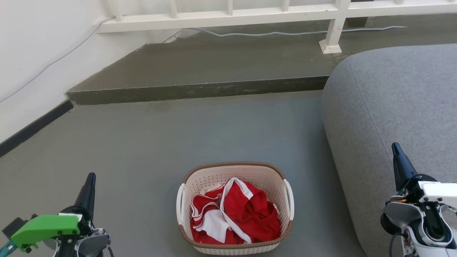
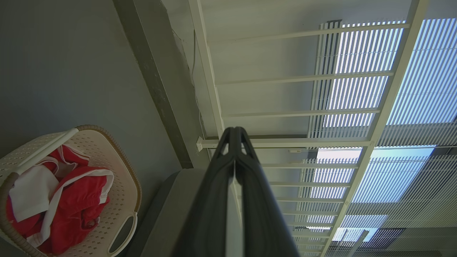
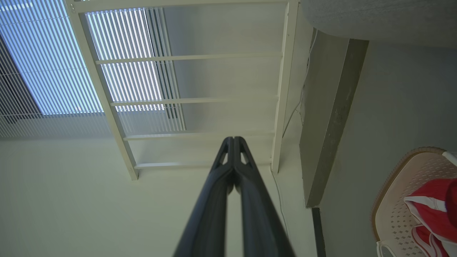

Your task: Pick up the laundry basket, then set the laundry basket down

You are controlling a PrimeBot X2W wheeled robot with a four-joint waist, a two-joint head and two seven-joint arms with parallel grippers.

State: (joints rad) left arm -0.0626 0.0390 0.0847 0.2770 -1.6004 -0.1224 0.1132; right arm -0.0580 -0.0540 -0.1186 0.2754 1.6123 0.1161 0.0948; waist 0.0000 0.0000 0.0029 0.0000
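Small cream-white perforated plastic laundry basket (image 1: pixel 234 165): rounded-rectangular, brown woven-look rim, two white side handles, crumpled red-and-white clothes (image 1: pixel 237 214) inside. On grey concrete floor (image 1: pixel 142 142), between left gripper (image 1: pixel 91 176) and right gripper (image 1: pixel 395 145), apart from both, near big grey fabric cushion (image 1: pixel 392 100). Left fingers (image 2: pixel 214 200) and right fingers (image 3: pixel 210 207) pressed together, holding nothing (clearest from wrists). Left wrist view: slatted window (image 2: pixel 421 71) behind white railing (image 2: pixel 303 76).

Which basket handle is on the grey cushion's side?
The right handle: the white loop on the side of the basket that faces the grey cushion. The left handle faces bare floor instead.
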